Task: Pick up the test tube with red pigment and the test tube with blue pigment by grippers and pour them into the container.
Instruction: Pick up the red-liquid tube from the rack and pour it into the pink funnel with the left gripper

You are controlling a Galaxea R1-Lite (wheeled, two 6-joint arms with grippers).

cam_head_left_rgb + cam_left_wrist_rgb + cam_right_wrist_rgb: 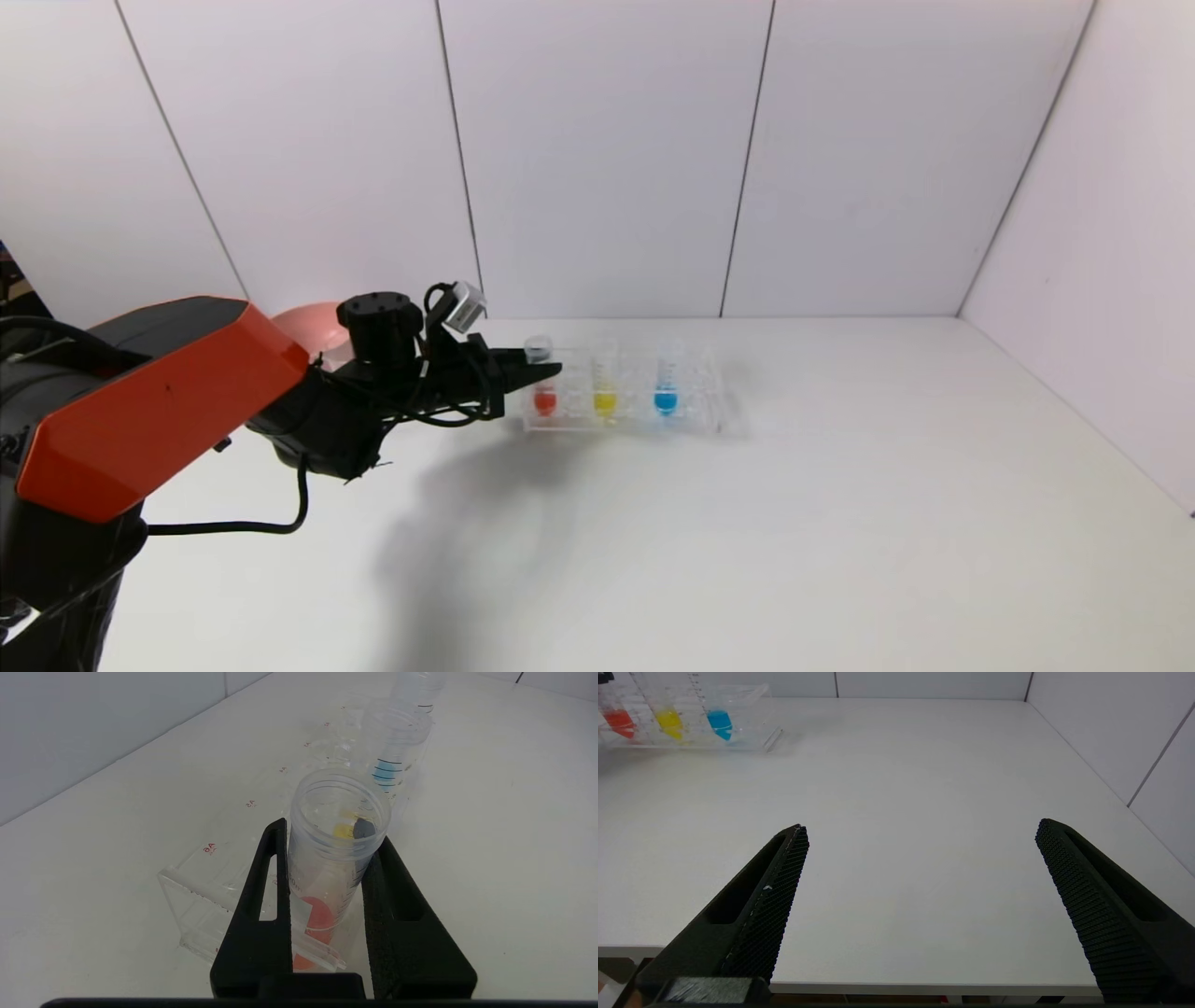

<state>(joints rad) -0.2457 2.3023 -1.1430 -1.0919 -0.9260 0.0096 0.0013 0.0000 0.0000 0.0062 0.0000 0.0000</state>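
Observation:
The test tube with red pigment point(544, 394) stands at the left end of a clear rack point(711, 411). My left gripper point(551, 371) reaches in from the left, its two fingers pressed on either side of this tube just below the rim. The left wrist view shows the grip point(331, 833) on the red tube point(317, 900), whose bottom is still in the rack point(196, 891). The test tube with blue pigment point(666, 397) stands toward the rack's right end and shows in both wrist views point(387, 770) point(720, 723). My right gripper point(922, 826) is open and empty over the table's front edge. The container, a pink bowl, is partly in view at the back left.
A like tube with yellow liquid point(605, 399) stands between the red and blue tubes. The pink bowl point(313, 327) sits behind my left arm at the back left. White walls close the table at the back and right.

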